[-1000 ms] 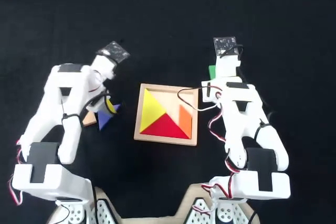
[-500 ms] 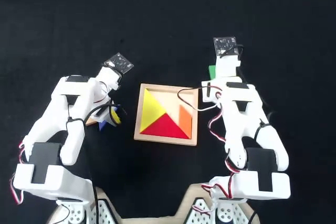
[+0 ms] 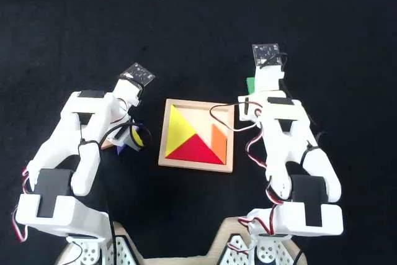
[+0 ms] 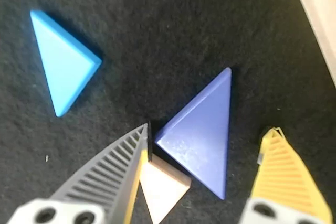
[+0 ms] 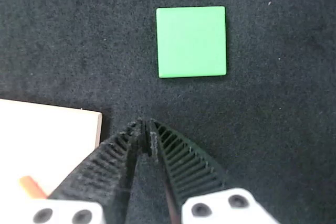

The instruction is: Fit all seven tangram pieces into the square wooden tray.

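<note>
Got the square wooden tray (image 3: 196, 167) sitting on the black cloth (image 3: 198, 23) between the two arms. Already inside: a big yellow triangle (image 3: 180, 127), a big red triangle (image 3: 195, 150) and an orange piece (image 3: 218, 141), all packed together, with bare wood showing along the far side.

Over on the left, just beside the tray: left gripper (image 4: 208, 128) spread wide and low around a dark blue triangle (image 4: 199, 148). One tip right at a corner of it, the other a little off the opposite edge, nothing actually pinched. Tucked partly under that gripper and touching the blue one's edge: a pale tan piece (image 4: 160, 187), shape hard to call. Light blue triangle (image 4: 63, 61) lying apart from both, flat on the cloth.

Right gripper (image 5: 146, 127) squeezed fully closed on nothing, hanging over the cloth near a corner of the tray. Just past its tips, not touching: the green square (image 5: 191, 41), flat on the cloth outside the tray.
</note>
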